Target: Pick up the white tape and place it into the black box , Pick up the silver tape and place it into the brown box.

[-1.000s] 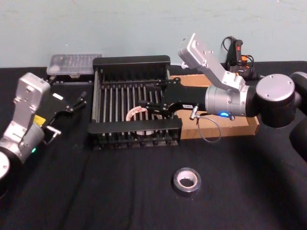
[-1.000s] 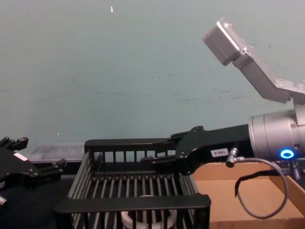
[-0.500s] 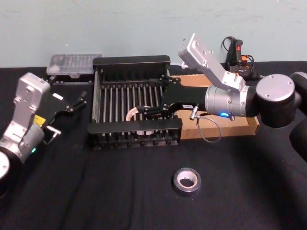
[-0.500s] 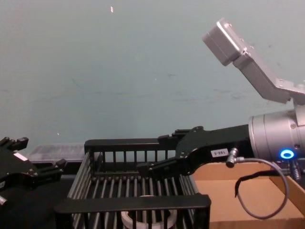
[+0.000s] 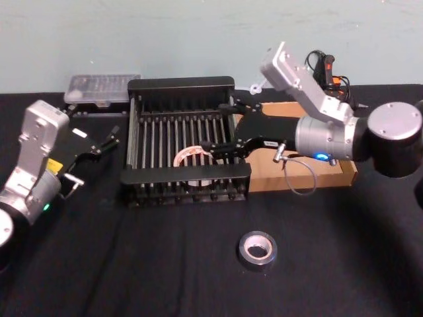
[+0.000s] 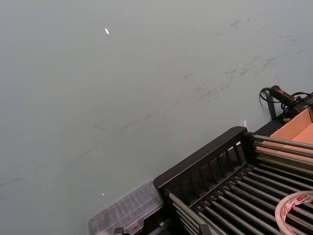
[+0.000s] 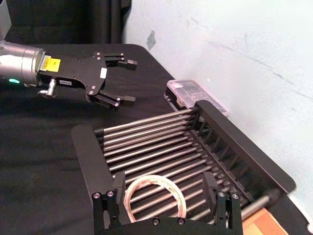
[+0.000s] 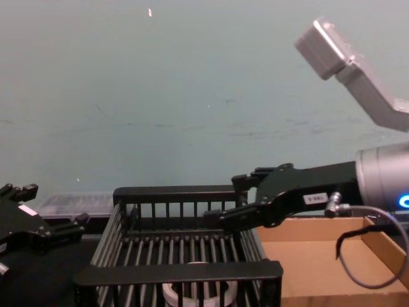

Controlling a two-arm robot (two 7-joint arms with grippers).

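The white tape point(image 5: 190, 157) lies flat on the barred floor of the black box point(image 5: 182, 84), near its front wall, and nothing holds it. My right gripper point(image 5: 221, 128) hovers open over the box's right side, above and just right of the white tape point(image 7: 153, 195). The silver tape point(image 5: 258, 247) rests on the black table in front, right of centre. The brown box point(image 5: 334, 175) sits right of the black box, partly hidden under my right arm. My left gripper point(image 5: 109, 137) waits open, left of the black box point(image 8: 179, 272).
A clear plastic case point(image 5: 102, 89) lies behind the black box's left corner. A black-and-orange tool with cables point(image 5: 327, 69) sits at the back right. A pale wall closes off the rear. Black tabletop stretches around the silver tape.
My right gripper opened over the black box and drew back to the right, leaving the white tape on the box floor. The left arm stayed still.
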